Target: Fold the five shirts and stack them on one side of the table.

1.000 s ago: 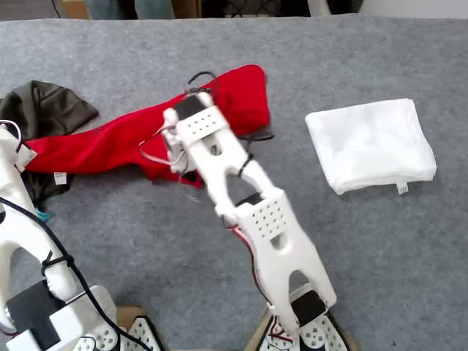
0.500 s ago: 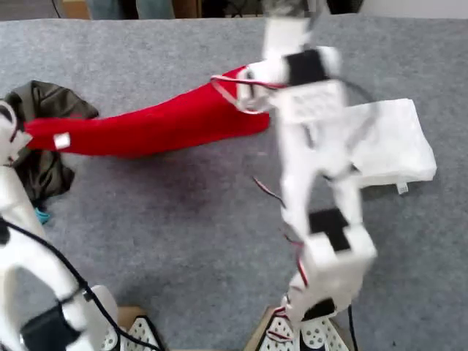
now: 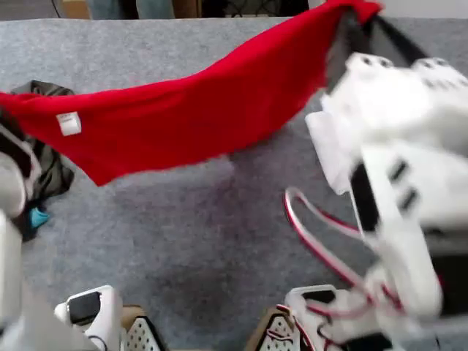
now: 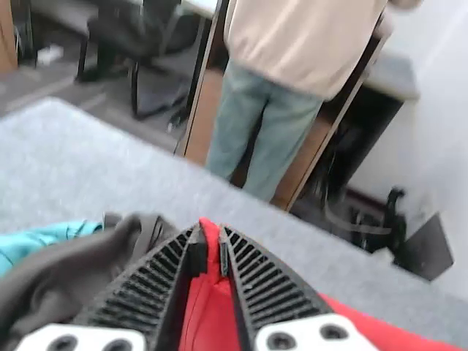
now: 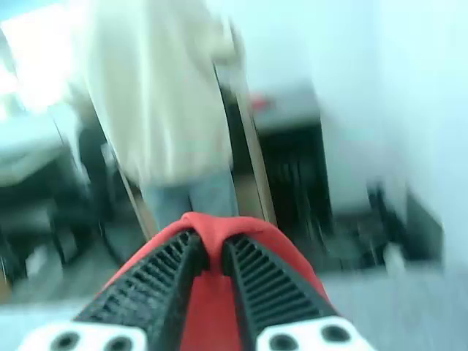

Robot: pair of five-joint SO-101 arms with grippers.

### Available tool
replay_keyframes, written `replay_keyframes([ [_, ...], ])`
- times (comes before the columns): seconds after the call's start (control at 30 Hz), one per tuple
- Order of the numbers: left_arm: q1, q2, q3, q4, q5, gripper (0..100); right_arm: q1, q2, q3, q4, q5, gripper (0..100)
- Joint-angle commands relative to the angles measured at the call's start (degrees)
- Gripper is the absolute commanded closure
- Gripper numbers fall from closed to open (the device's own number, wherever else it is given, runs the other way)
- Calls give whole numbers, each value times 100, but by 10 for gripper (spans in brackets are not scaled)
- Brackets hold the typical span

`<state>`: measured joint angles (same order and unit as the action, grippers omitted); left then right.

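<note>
A red shirt (image 3: pixel 197 117) hangs stretched in the air across the table, held at both ends. My left gripper (image 4: pixel 208 248) is shut on its left end, red cloth (image 4: pixel 208 307) pinched between the black fingers. My right gripper (image 5: pixel 210 252) is shut on the other end, raised high at the far right, with red cloth (image 5: pixel 212 307) bulging between its fingers. A folded white shirt (image 3: pixel 325 150) lies on the table at the right, mostly hidden behind the right arm (image 3: pixel 409 168). A dark olive shirt (image 3: pixel 47 164) lies crumpled at the left with a teal one (image 3: pixel 36 217) under it.
Grey felt table (image 3: pixel 190 241) lies bare under the hanging shirt. The arm bases (image 3: pixel 95 314) stand at the near edge. A person stands beyond the table's far edge (image 4: pixel 285 88), touching nothing.
Both arms have lifted the red shirt off the table and pulled it taut. The right arm swung from the shirt's middle up and to the far right.
</note>
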<state>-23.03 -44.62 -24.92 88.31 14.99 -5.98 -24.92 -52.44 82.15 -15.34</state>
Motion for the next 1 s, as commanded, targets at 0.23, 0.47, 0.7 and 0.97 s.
replay_keyframes([
  [0.23, 4, -378, -1710, 1257, -290, 971, 123, -1270, -31, -527, 299, 985],
  [0.47, 48, -791, 101, 1064, -290, 970, 123, -1279, 1262, -580, 607, 985],
  [0.7, 180, -756, 4629, -2523, -246, 970, 97, -1270, 5130, -2664, 598, 985],
  [0.97, 198, 1002, 7099, -8255, -290, 971, 88, -163, 8101, -7402, 598, 985],
])
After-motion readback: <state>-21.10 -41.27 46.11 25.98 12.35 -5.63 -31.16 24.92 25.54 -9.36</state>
